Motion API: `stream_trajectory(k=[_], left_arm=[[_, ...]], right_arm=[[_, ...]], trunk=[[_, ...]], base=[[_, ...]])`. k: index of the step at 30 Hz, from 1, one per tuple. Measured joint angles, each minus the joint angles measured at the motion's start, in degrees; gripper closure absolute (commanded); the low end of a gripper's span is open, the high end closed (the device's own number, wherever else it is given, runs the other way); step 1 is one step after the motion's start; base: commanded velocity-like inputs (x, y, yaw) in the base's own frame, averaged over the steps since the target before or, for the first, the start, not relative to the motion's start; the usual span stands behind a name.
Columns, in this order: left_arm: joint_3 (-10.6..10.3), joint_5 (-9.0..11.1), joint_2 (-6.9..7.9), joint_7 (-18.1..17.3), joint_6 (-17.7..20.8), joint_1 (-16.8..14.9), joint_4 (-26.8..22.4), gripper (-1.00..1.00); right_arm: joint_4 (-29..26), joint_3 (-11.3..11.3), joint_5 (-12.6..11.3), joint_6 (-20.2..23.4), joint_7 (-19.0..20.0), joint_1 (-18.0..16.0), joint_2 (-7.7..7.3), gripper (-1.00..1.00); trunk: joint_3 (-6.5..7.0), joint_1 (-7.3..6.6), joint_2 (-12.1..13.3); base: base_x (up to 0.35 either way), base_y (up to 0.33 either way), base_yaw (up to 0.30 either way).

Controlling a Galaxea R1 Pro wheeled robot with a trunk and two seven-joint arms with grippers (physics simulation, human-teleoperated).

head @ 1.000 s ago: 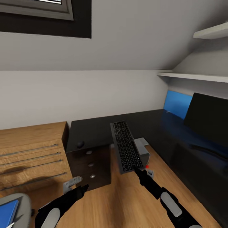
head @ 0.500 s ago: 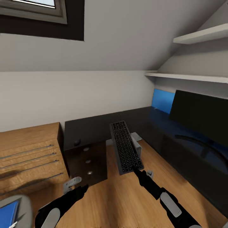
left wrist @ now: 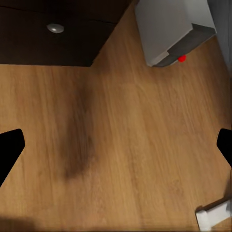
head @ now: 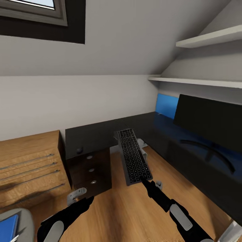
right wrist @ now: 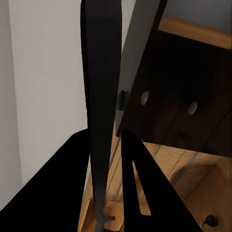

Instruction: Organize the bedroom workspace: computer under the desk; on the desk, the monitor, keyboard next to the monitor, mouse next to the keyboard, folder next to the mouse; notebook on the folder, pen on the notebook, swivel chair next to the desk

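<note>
Between the earlier frames and this one the whole head view was swung, so that more of the monitor (head: 210, 129) on the bench (head: 101, 134) was brought in at the right; the things themselves were not shifted. The keyboard (head: 133, 156) was held aloft over the wood floor, pinched at its near end by the right hand (head: 145, 181), its far end reaching toward the bench's near edge. The left hand (head: 76, 195) was carried low and spread, nothing in it. The computer (left wrist: 171, 29) was seen on the floor beside the dark drawer unit (head: 90, 169). Held by one end only, the keyboard could sag or slip, probably, or be knocked against the bench edge.
</note>
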Motion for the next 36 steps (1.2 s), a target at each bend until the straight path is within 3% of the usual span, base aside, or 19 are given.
stream_trajectory(k=[36], left_arm=[[0.0,-0.02,0.0,0.08,0.0,0.0,0.03,-1.0]], right_arm=[[0.01,0.01,0.1,-0.03,-0.01,0.0,-0.02,1.0]], trunk=[[0.0,0.0,0.0]], base=[[0.0,0.019,-0.256]])
